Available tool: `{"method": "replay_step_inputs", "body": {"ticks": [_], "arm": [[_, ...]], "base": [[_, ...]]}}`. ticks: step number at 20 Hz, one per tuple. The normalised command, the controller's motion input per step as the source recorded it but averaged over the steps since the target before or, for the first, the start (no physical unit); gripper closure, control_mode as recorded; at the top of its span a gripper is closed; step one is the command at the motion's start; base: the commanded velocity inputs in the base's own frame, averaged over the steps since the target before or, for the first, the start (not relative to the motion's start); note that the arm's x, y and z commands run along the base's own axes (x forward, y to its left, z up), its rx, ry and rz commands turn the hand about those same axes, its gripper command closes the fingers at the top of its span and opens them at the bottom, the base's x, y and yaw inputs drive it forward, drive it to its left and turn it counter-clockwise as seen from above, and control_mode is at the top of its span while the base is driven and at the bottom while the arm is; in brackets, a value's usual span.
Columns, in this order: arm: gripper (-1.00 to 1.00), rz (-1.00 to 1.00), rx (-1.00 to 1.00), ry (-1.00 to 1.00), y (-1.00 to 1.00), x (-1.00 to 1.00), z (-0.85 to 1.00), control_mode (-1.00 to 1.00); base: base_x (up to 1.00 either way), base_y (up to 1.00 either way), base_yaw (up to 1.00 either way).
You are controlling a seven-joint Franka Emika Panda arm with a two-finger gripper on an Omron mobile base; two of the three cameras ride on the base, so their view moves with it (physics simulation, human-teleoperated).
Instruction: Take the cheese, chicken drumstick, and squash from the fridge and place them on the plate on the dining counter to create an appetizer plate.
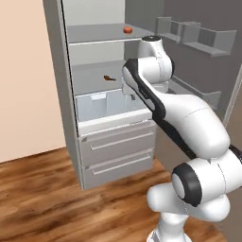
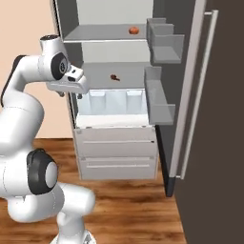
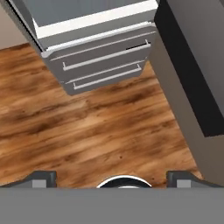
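End effector [image 2: 78, 95] wide and empty, hanging before the open fridge [image 2: 114, 143]; drumstick [image 2: 114, 76] on the middle shelf, squash [image 2: 134, 30] above. Fetching stage; next, reach in toward the drumstick.

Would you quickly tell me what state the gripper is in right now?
Gripper: open, holding nothing, pointing down at the wood floor.

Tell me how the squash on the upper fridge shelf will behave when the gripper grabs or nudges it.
The squash looks round and slightly flattened, so a nudge would probably roll it along the flat shelf. It is small, so likely light. Its smooth curved skin may slip between the fingers of the open gripper unless gripped across its widest part.
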Motion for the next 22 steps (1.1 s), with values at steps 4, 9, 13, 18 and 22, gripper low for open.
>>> {"method": "replay_step_inputs", "body": {"ticks": [4, 9, 13, 18, 22], "arm": [[-1.00, 0.00, 0.00, 0.00, 0.00, 0.00, 0.00, 1.00], [-1.00, 0.00, 0.00, 0.00, 0.00, 0.00, 0.00, 1.00], [-1.00, 0.00, 0.00, 0.00, 0.00, 0.00, 0.00, 1.00], [-1.00, 0.00, 0.00, 0.00, 0.00, 0.00, 0.00, 1.00], [-1.00, -0.07, -0.01, -0.23, 0.00, -0.04, 0.28, -1.00]], "base": [[1.00, -0.24, -0.24], [1.00, -0.02, -0.22], [1.00, 0.00, -0.20], [0.93, 0.00, -0.19], [0.09, 0.00, -0.04]]}}
